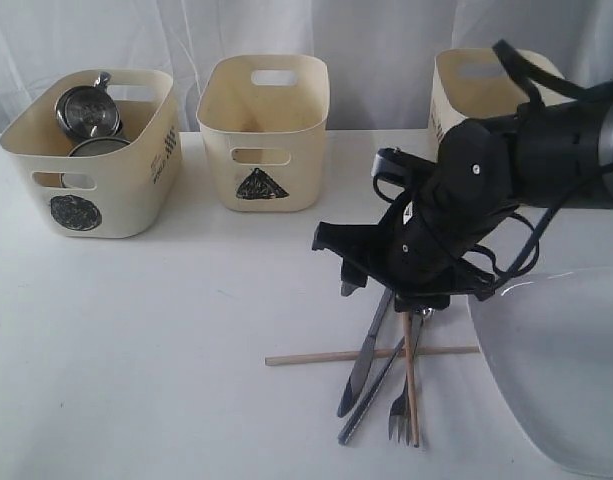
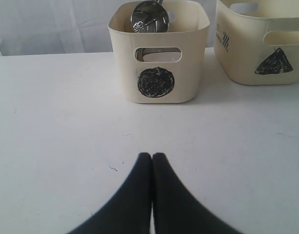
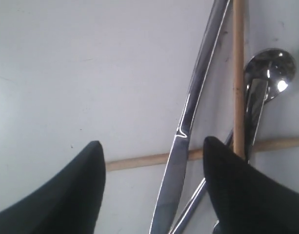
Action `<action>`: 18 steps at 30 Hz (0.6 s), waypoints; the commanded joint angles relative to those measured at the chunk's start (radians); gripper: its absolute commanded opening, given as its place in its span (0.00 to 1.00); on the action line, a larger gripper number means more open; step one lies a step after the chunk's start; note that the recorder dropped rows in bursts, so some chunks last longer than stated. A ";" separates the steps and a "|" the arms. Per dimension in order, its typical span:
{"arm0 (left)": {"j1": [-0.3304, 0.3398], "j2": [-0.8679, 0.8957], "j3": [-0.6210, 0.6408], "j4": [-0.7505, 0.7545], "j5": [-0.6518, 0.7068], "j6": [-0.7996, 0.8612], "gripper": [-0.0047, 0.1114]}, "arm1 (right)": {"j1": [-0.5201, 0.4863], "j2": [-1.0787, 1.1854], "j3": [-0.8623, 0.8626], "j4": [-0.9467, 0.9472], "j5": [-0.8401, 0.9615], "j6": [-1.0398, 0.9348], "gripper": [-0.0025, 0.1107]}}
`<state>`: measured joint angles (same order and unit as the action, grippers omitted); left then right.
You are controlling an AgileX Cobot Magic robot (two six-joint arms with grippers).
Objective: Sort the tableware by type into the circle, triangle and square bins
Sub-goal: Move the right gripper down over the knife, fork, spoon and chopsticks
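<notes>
Cutlery (image 1: 371,370) lies in a crossed heap at lower centre of the exterior frame, with chopsticks (image 1: 326,356) tangled through it, beside the big plate (image 1: 566,380). My right gripper (image 3: 150,146) hangs spread wide over the knife (image 3: 181,146), holding nothing. The left gripper (image 2: 152,158) is clenched empty, facing the circle tub (image 2: 122,63). I reckon closing now could pinch a chopstick along with the knife, or skid the flat blade and scatter the heap.

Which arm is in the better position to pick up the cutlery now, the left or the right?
The right. The right hand is open just above the cutlery, with the knife between its fingers. The left hand is shut and faces the circle bin, away from the cutlery.
</notes>
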<state>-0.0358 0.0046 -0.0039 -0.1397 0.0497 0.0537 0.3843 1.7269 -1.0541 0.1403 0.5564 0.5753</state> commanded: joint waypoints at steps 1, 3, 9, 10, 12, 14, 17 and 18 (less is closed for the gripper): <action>0.003 -0.005 0.004 -0.010 0.002 -0.005 0.04 | 0.005 0.040 -0.008 -0.001 -0.034 0.039 0.51; 0.003 -0.005 0.004 -0.010 0.002 -0.005 0.04 | 0.005 0.058 -0.008 -0.003 -0.051 0.047 0.51; 0.003 -0.005 0.004 -0.010 0.002 -0.005 0.04 | 0.005 0.110 -0.020 -0.005 -0.076 0.060 0.51; 0.003 -0.005 0.004 -0.010 0.002 -0.005 0.04 | 0.005 0.117 -0.020 -0.005 -0.083 0.066 0.51; 0.003 -0.005 0.004 -0.010 0.002 -0.005 0.04 | 0.005 0.131 -0.023 -0.007 -0.101 0.084 0.51; 0.003 -0.005 0.004 -0.010 0.002 -0.005 0.04 | 0.005 0.144 -0.030 -0.012 -0.118 0.089 0.51; 0.003 -0.005 0.004 -0.010 0.002 -0.005 0.04 | 0.005 0.165 -0.042 -0.029 -0.118 0.120 0.51; 0.003 -0.005 0.004 -0.010 0.002 -0.005 0.04 | 0.005 0.171 -0.044 -0.029 -0.118 0.127 0.51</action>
<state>-0.0358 0.0046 -0.0039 -0.1397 0.0497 0.0537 0.3888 1.8859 -1.0871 0.1295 0.4495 0.6784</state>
